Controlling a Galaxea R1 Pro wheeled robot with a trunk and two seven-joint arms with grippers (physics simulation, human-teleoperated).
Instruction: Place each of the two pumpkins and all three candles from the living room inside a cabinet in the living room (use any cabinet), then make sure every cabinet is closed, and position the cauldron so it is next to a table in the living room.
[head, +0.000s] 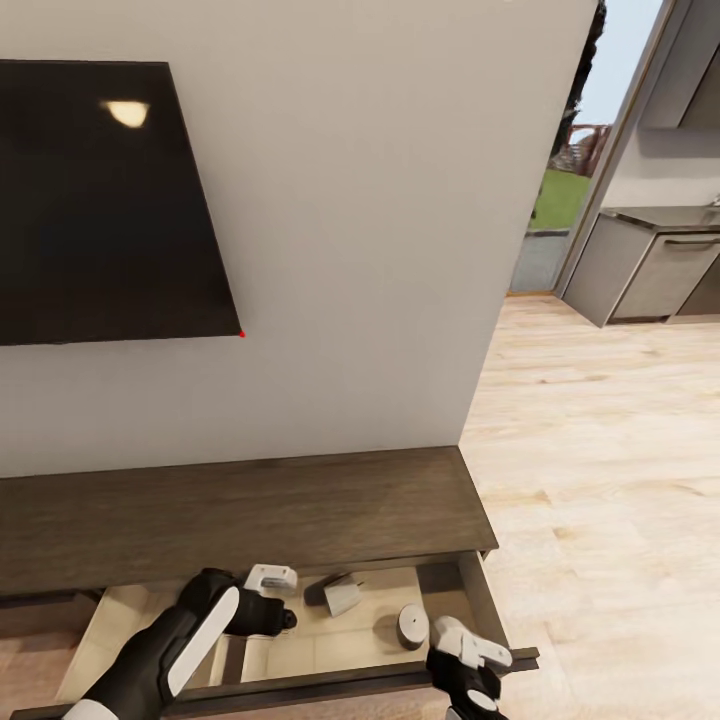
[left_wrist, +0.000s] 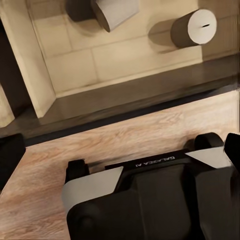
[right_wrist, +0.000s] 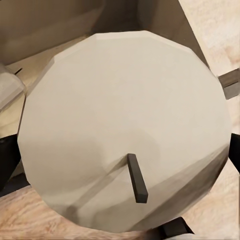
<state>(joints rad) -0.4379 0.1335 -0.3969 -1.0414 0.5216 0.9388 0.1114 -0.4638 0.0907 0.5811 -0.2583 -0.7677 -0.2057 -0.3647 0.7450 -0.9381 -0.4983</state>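
- The right gripper (head: 470, 655) is sitting at the lower right of the head view, over the front rail of the open drawer (head: 300, 655). In the right wrist view it is closing around a pale candle (right_wrist: 125, 125) with a short dark wick (right_wrist: 137, 178); dark finger parts are showing at the candle's edges, pressed against its sides.
- The left gripper (head: 272, 578) is hovering at lower centre of the head view, above the drawer interior. It is wide open.
- In the left wrist view, the robot body's dark casing (left_wrist: 160, 200) is filling the lower part of the frame above the wooden floor (left_wrist: 100, 150).
- Two more candles are lying inside the drawer: one tipped candle (head: 343, 596) near the drawer's rear, at centre, and one upright candle (head: 413, 625) just left of the right gripper. Both are also appearing at the top of the left wrist view (left_wrist: 116, 12) (left_wrist: 195, 27).
- The cabinet (head: 250, 510) is spanning the lower part of the head view, with its flat dark top against the white wall (head: 380, 250).
- A dark screen (head: 100, 200) is hanging at upper left.
- Grey kitchen cupboards (head: 650, 265) are standing at upper right.
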